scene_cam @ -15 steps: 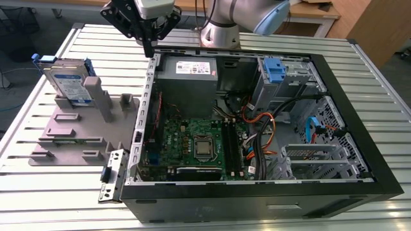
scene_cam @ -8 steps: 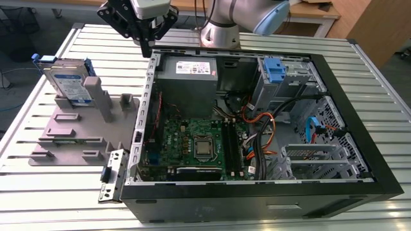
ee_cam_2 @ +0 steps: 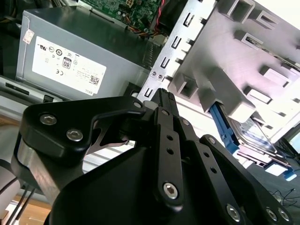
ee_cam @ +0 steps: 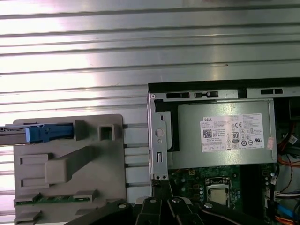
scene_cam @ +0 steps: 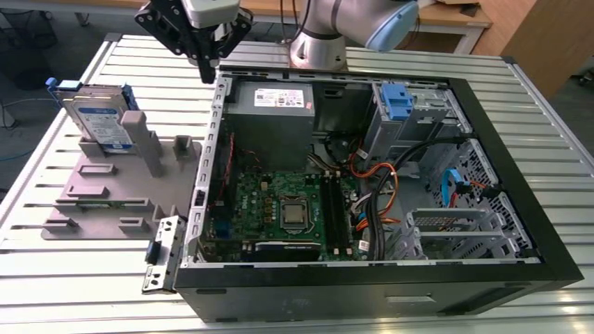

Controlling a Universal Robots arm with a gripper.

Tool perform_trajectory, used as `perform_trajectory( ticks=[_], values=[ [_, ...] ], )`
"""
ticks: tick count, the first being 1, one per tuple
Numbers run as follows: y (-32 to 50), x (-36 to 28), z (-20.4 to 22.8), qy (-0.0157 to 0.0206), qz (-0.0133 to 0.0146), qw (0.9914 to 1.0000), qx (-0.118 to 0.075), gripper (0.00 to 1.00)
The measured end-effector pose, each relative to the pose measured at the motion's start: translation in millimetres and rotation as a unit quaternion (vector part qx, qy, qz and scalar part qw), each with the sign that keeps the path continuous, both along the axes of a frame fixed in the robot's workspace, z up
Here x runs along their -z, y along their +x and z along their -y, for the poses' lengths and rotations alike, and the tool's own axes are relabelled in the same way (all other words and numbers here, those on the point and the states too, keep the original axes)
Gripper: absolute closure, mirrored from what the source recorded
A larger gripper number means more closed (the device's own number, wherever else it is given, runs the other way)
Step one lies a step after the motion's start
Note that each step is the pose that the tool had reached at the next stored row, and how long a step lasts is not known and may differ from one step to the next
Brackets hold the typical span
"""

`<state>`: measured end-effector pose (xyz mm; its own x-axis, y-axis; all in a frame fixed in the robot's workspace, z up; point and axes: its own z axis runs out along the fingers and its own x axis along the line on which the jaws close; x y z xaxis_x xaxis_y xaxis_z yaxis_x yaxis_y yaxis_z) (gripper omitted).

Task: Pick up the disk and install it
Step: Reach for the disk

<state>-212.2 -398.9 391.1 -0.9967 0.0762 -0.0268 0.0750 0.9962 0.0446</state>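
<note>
The disk (scene_cam: 96, 120) is a silver drive with a white-and-blue label and blue rails. It stands on edge in a grey holder (scene_cam: 102, 182) on the exterior view's left. In the first wrist view the disk (ee_cam: 44, 132) shows edge-on, and in the second wrist view the disk (ee_cam_2: 257, 140) sits behind the holder's posts. My gripper (scene_cam: 206, 72) hangs shut and empty over the case's back corner, off to the exterior view's right of the disk and apart from it. Its black fingers (ee_cam_2: 164, 101) point down beside the grey power supply.
An open black computer case (scene_cam: 371, 282) lies on the slatted metal table (scene_cam: 65, 292). Inside are a grey power supply (scene_cam: 271, 111), a green motherboard (scene_cam: 278, 202), cables, and a blue bracket (scene_cam: 396, 104) in the drive cage. A loose metal plate (scene_cam: 161, 254) leans at the case's front corner.
</note>
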Motion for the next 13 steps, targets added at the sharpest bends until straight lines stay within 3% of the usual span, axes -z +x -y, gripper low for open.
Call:
perform_trajectory(
  ticks=[13],
  values=[
    [-10.9, 0.8, 0.0, 0.0, 0.0, 1.0, 0.0, 0.89]
  ],
)
